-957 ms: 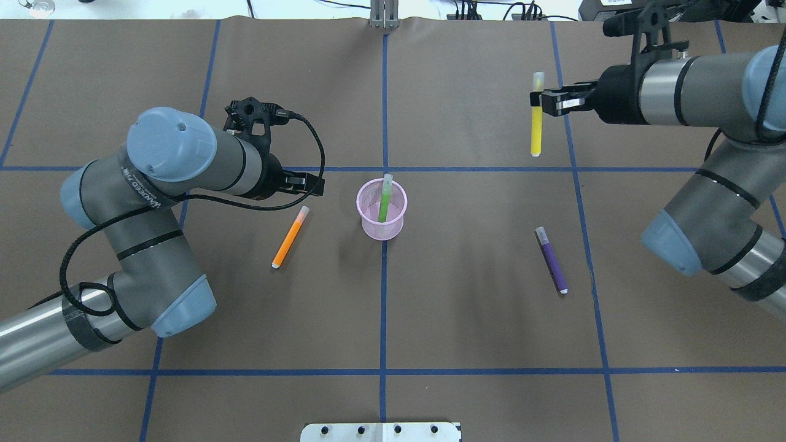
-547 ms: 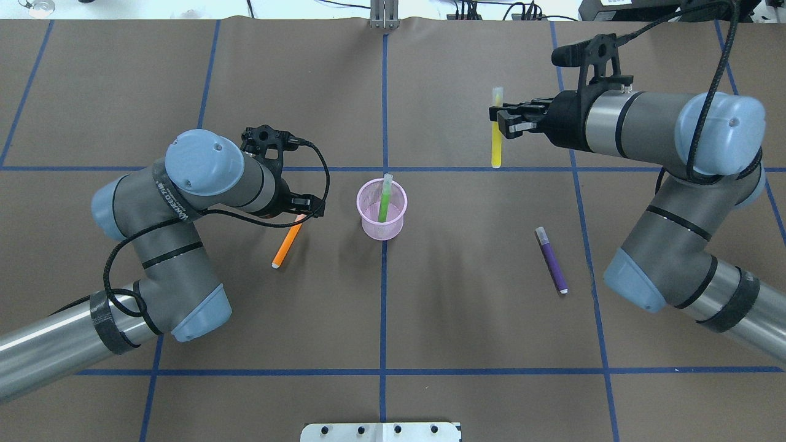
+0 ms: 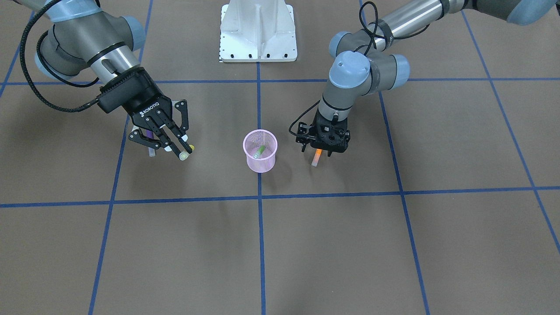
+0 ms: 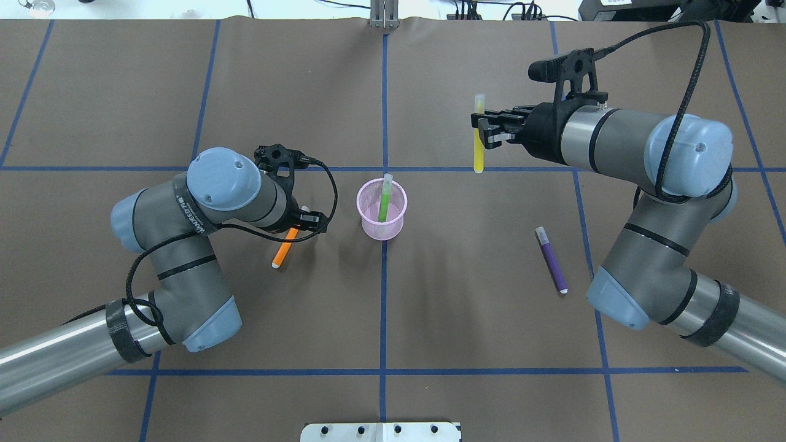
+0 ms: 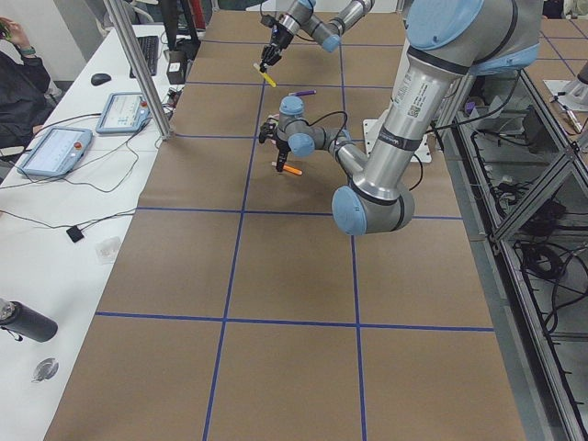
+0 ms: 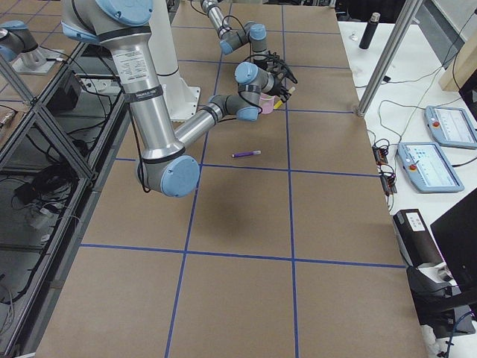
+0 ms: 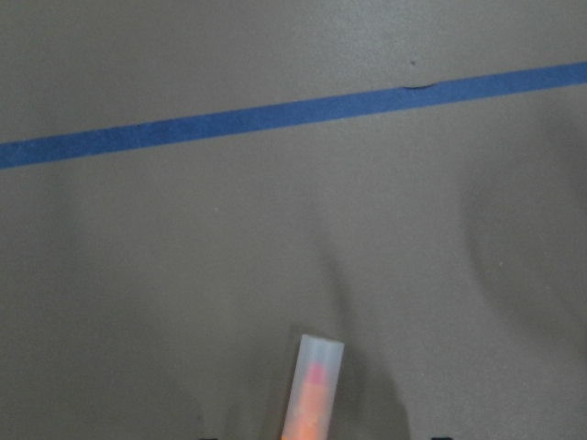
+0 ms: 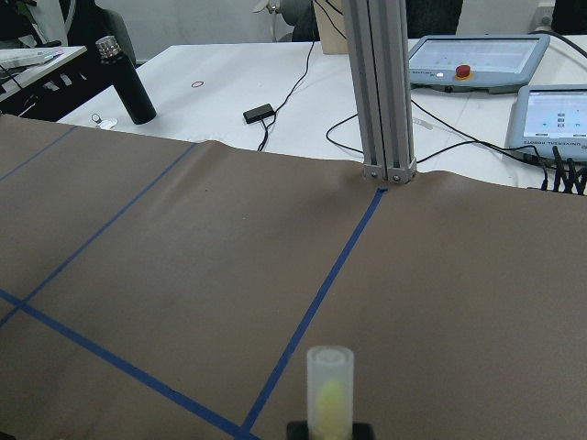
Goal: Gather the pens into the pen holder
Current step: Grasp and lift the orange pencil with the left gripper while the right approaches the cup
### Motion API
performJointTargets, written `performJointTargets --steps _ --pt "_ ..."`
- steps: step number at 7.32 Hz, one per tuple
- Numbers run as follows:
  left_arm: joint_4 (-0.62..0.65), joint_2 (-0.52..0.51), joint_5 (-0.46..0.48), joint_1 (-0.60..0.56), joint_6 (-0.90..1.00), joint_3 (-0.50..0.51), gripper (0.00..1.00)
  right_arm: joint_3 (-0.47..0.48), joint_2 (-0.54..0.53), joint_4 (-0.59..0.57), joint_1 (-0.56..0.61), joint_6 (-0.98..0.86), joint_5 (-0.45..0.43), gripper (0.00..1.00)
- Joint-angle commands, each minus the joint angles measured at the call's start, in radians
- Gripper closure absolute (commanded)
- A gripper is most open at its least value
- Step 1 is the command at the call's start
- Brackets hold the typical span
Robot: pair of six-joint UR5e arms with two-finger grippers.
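On the surface [image 4: 184,92], mid-frame, sits the cup [image 4: 368,232], green pen [image 4: 384,199] already inside. My right pincer [image 4: 484,129], upper right, clamps the yellow pen [image 4: 478,156] just below its cap. Left pincer [image 4: 307,222] hangs spread open over the orange pen [image 4: 281,253], left of the cup. Light, stiff, slick barrels, I reckon: pinch mid-barrel.

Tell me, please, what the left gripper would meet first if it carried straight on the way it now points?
Probably the orange pen. The left gripper points down with open jaws over it, near its capped end, so it should reach the pen before the table. Its height above the pen is unclear.
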Motion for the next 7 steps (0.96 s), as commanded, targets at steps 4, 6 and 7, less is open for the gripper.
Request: performJointTargets --steps 4,6,7 --pt "0.004 0.003 -0.001 -0.001 0.025 -0.003 1.0 0.0 0.001 0.0 -0.004 0.0 -0.001 1.0" --pt "0.033 0.003 -0.001 -0.008 0.026 -0.032 1.0 0.0 0.007 0.0 -0.005 0.0 -0.003 1.0" --pt "0.039 0.005 -0.004 -0.036 0.028 -0.064 1.0 0.0 0.023 0.0 -0.007 0.003 -0.004 1.0"
